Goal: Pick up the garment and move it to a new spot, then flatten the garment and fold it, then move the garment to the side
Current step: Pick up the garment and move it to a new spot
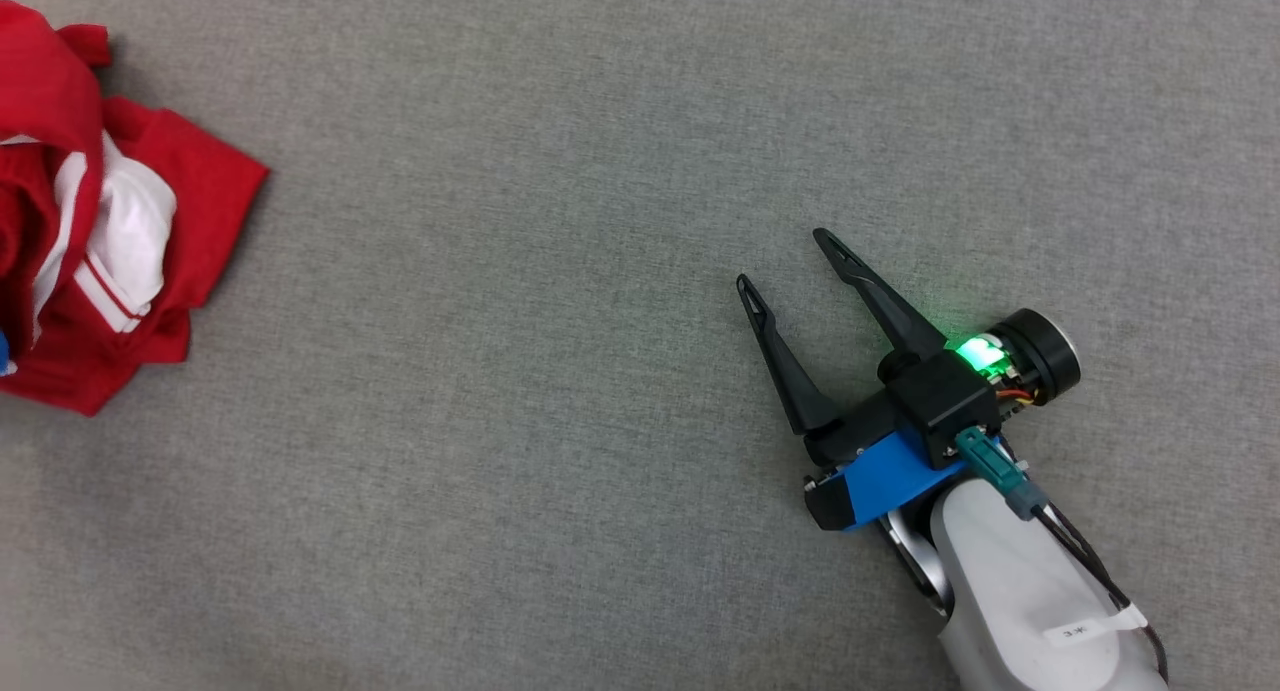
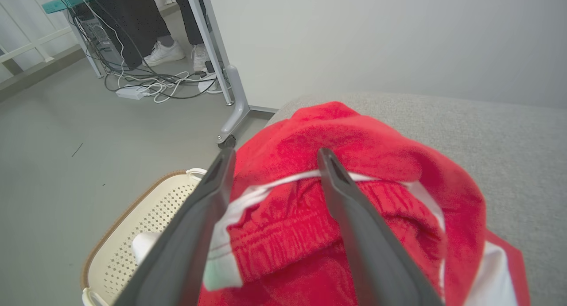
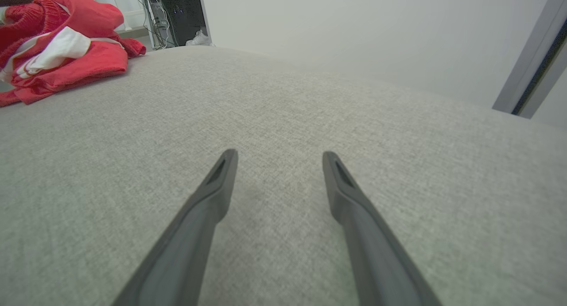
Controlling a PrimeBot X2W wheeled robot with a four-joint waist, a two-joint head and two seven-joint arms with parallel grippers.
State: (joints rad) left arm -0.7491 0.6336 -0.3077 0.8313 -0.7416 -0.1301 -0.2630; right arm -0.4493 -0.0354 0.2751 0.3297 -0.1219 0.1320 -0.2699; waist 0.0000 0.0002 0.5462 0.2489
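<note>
**Now, a heap at the counter's edge and two empty hands**

Head view: the garment (image 1: 120, 261), red with white trim, lies bunched at the far left of the grey counter (image 1: 600, 121), partly cut off by the picture's edge. My right hand (image 1: 783, 259) is well apart from it over bare cloth, fingers spread wide, holding nothing.

Left wrist view: my left hand (image 2: 275, 153) is right over the heap, fingers wide, with red cloth showing between them and nothing pinched. I cannot tell whether the tips touch the cloth. This view adds what the head view leaves out. The heap sits at the counter's corner, and a pale basket (image 2: 133, 226) stands on the floor just past that edge. Cables (image 2: 155, 82) and a person's shoes (image 2: 166, 52) lie farther back.

Right wrist view: looking low across the counter, I see the heap at the upper left and a broad bare stretch between it and my fingers, room enough for a new spot. From this angle the heap shows as piled high, which the head view flattens.

I judge the pickup not yet made. If I close on the top fold alone, the rest may trail and slide over the corner toward the basket. A shallow bite could let the cloth slip out on the lift, and pressing down first could nudge the heap off the edge.
</note>
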